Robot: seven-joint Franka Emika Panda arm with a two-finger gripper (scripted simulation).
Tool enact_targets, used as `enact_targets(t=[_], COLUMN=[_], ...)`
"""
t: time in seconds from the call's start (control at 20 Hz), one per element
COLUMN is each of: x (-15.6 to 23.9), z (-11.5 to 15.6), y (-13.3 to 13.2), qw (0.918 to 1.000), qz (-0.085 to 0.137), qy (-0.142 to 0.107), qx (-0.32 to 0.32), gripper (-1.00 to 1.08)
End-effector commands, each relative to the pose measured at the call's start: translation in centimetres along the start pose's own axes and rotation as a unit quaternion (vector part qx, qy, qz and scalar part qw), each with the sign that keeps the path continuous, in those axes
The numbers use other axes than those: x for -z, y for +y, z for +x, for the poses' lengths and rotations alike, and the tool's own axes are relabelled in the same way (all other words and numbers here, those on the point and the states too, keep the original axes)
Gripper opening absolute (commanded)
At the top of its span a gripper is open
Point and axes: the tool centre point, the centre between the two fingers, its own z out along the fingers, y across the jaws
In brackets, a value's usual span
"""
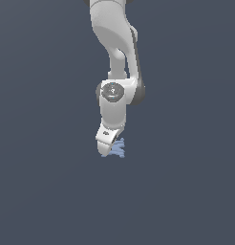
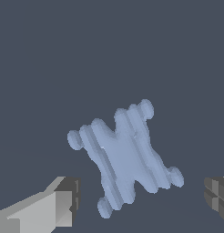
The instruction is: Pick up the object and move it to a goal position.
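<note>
- While the gripper [image 2: 141, 200] hangs low with its fingers [image 2: 63, 202] spread wide apart, nothing is clasped.
- The object [image 2: 125, 157] lies flat between those fingers, touching neither, partly hidden beneath the gripper in the exterior view.

Pale-blue ridged object [image 2: 125, 157]; white pincer [image 2: 141, 195] with dark-grey pads; slate-grey ground [image 1: 43, 191]

The exterior view stands well back, facing the arm [image 1: 117, 72]. The wrist view looks closely down between its fingers [image 2: 59, 205]. Both show the object [image 2: 125, 157].
</note>
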Motion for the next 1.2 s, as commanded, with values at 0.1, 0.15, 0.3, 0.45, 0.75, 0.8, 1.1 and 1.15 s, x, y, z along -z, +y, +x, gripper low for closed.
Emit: enact_targets(t=[0.1,0.15,0.3,0.45,0.75,0.8,1.1,1.15], x=[-0.9,-1.1,-1.7,-2.1,-2.7,-2.8,-3.0,-3.0], z=[-0.2,-0.2,-0.3,-0.4,-0.5,-0.5,-0.5,-0.5], y=[-0.1,-0.1,-0.1,-0.2,-0.3,-0.3,-0.3,-0.3], qw=[0.9980,0.9970,0.9935,0.9895,0.9825,0.9816,0.9791,0.9795], qz=[0.001,0.001,0.002,0.002,0.002,0.003,0.003,0.003], qy=[0.001,0.001,0.002,0.003,0.005,0.005,0.005,0.005], qx=[0.063,0.077,0.114,0.145,0.186,0.191,0.203,0.201], gripper=[1.00,1.00,1.00,1.00,1.00,1.00,1.00,1.00])
